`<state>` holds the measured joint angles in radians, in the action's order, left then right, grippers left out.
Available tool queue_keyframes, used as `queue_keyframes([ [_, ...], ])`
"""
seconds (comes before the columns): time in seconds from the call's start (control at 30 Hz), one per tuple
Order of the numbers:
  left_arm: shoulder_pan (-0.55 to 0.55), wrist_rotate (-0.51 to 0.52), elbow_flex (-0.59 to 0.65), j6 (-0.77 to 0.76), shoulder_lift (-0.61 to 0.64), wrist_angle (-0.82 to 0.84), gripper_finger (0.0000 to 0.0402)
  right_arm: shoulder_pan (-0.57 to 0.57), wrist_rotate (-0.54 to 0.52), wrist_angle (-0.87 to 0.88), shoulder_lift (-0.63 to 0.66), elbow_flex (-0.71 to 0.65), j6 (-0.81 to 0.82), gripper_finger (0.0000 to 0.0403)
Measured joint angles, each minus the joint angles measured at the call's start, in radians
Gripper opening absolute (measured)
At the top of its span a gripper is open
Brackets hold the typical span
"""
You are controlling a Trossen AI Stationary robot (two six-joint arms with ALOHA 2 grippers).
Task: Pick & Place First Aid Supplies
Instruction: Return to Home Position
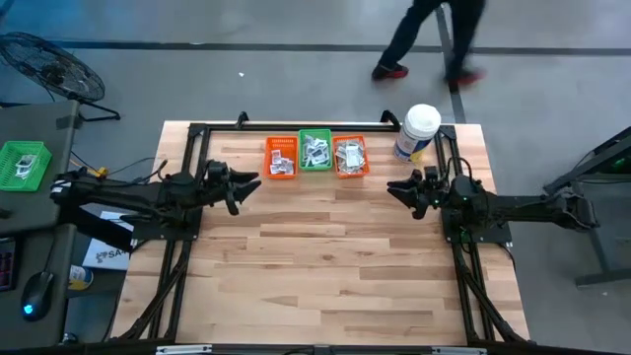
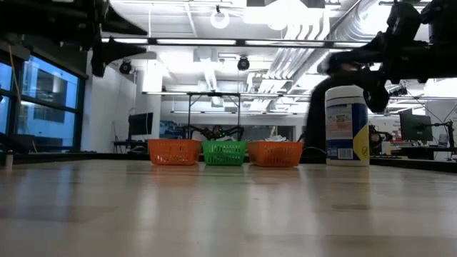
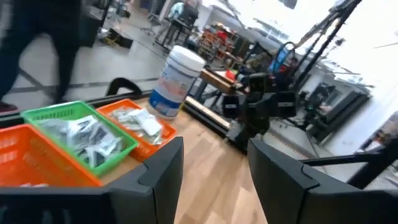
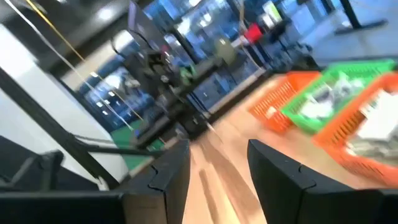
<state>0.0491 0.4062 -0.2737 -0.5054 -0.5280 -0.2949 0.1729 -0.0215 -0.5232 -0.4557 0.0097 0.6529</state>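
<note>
Overhead, a wooden table (image 1: pixel 325 286) takes up the middle of the view. The left gripper (image 1: pixel 248 185) at ten o'clock and the right gripper (image 1: pixel 396 189) at two o'clock both hover with fingers apart, holding nothing. A white tub (image 1: pixel 418 131) stands at one o'clock. At twelve o'clock an orange basket (image 1: pixel 281 146), a green basket (image 1: pixel 302 150) and a second orange basket (image 1: pixel 366 156) hold the first aid packets (image 1: pixel 315 150).

Almost nothing can be read; the white tub (image 2: pixel 346 125) at the table's far right wears a blue-and-yellow label (image 2: pixel 344 139), its print too small to make out; the packets (image 3: pixel 87 140) in the green basket (image 3: pixel 62 113) at the far edge show dark print, also illegible; on the floor left of the table, a white sheet (image 1: pixel 102 254) bears dark letters that seem to begin "SA", the rest hidden.
</note>
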Motion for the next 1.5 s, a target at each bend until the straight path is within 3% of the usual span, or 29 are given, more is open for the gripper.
queue_keyframes([
  [0.27, 0.04, 0.101, 0.142, 0.008, 0.143, -0.08, 0.0176, 0.072, 0.104, 0.205, 0.213, 0.0, 0.026, 0.0153],
  [0.67, 0.044, 0.108, 0.256, 0.092, 0.357, -0.095, 0.0176, 0.14, 0.169, 0.403, 0.418, 0.0, 0.058, 0.0153],
  [1.1, 0.043, 0.104, 0.258, 0.057, 0.524, 0.235, 0.0176, 0.23, 0.266, 0.48, 0.448, 0.005, 0.037, 0.0153],
  [1.3, 0.043, 0.087, 0.257, 0.106, 0.522, 0.24, 0.0176, 0.267, 0.321, 0.475, 0.419, 0.006, -0.054, 0.0153],
  [1.5, 0.043, 0.189, 0.257, 0.245, 0.51, 0.239, 0.0176, 0.272, 0.327, 0.476, 0.397, 0.006, -0.192, 0.0153],
])
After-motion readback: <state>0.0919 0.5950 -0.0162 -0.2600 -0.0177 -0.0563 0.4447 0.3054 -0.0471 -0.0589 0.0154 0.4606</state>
